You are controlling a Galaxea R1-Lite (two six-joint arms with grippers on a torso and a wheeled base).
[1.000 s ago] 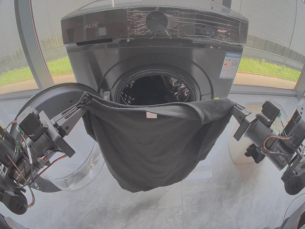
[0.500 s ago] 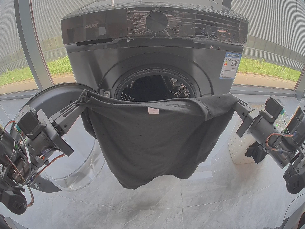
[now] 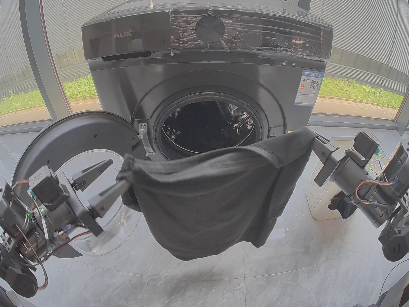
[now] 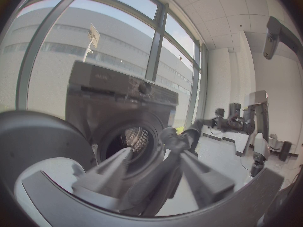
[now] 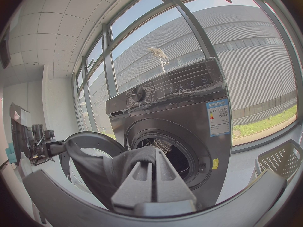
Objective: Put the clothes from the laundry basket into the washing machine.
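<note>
A dark grey garment hangs spread in front of the washing machine, below its open drum. My right gripper is shut on the garment's right corner, level with the drum's lower rim. My left gripper is open and lower, in front of the door. The garment's bunched left corner rests on the tip of one finger. In the left wrist view the fingers of my left gripper stand apart with cloth bunched at one tip. In the right wrist view my right gripper clamps the fabric.
The round door is swung fully open to the left, close behind my left arm. A white perforated laundry basket stands on the floor at the right, behind my right arm. Grey tiled floor lies open in front. Glass walls stand behind the machine.
My left gripper has opened and dropped down and back. The garment's left corner sank with it, uncovering the drum opening. My right gripper has hardly moved.
</note>
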